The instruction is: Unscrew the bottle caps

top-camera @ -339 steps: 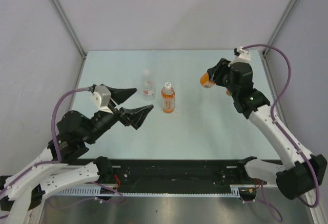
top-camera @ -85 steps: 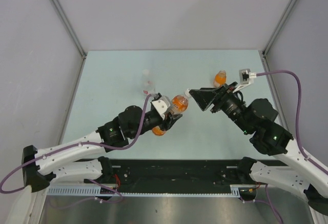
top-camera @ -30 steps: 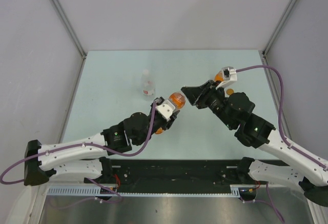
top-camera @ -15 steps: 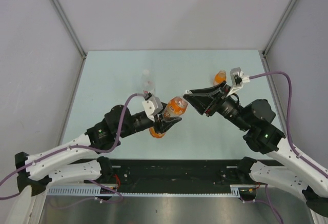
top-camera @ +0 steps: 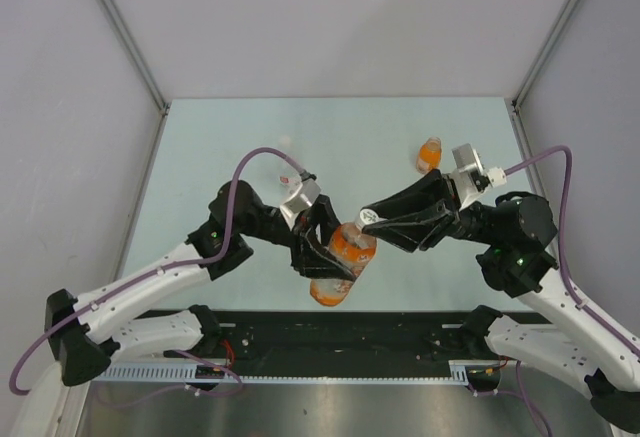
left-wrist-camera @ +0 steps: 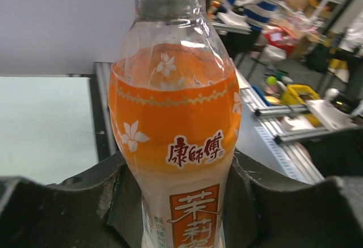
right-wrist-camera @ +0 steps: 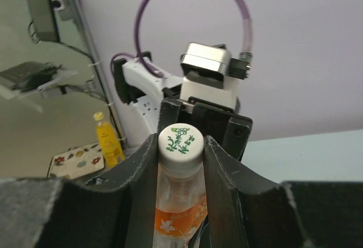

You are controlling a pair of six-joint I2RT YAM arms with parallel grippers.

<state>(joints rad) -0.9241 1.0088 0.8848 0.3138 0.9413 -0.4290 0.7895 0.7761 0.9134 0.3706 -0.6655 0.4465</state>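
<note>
The taller orange-drink bottle hangs tilted above the table's near middle. My left gripper is shut on its lower body, with the dark fingers pressed against both sides of the label. My right gripper is shut on its white bottle cap, one finger on each side. In the top view the cap shows between the right gripper's fingertips. The short squat orange bottle stands at the back right. The clear bottle is mostly hidden behind the left arm's cable.
The purple cable of the left arm loops over the back left of the table. Grey walls close in the left, back and right sides. The black rail runs along the near edge.
Both arms have carried the orange-drink bottle toward the near edge, and it is now more tilted. The grips on the body and the cap are new.
</note>
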